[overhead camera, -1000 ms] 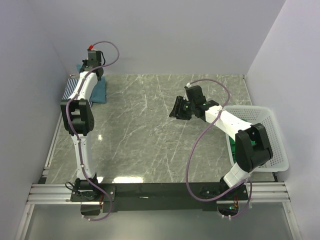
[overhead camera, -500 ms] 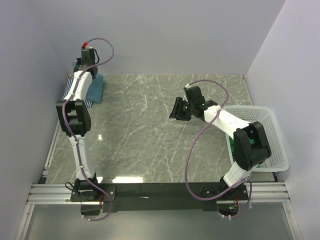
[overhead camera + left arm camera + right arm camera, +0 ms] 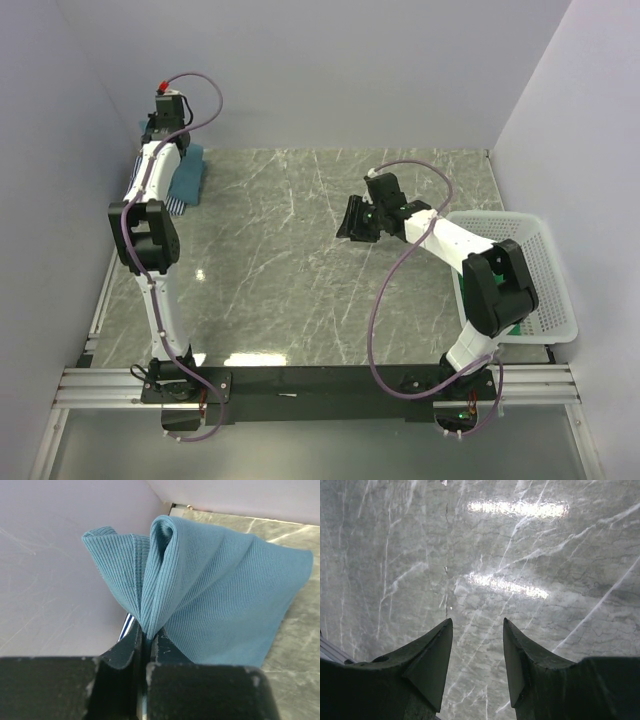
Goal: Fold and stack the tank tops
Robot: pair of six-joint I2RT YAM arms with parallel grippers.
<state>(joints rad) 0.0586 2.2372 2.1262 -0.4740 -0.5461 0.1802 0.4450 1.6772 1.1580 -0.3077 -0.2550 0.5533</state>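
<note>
One teal top [image 3: 225, 580] pinched in left tool [image 3: 145, 631], table's [image 3: 290, 270] far-left corner; right tool [image 3: 477, 630] parted, empty.

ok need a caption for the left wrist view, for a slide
Left gripper shut on a raised fold of the teal tank top, beside the wall above the marble table.

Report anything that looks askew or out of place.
The teal tank top is not lying flat. The left gripper pinches it into a bunched, upright fold close to the wall at the far left corner, above the striped tank top. Nothing else stands out.
</note>
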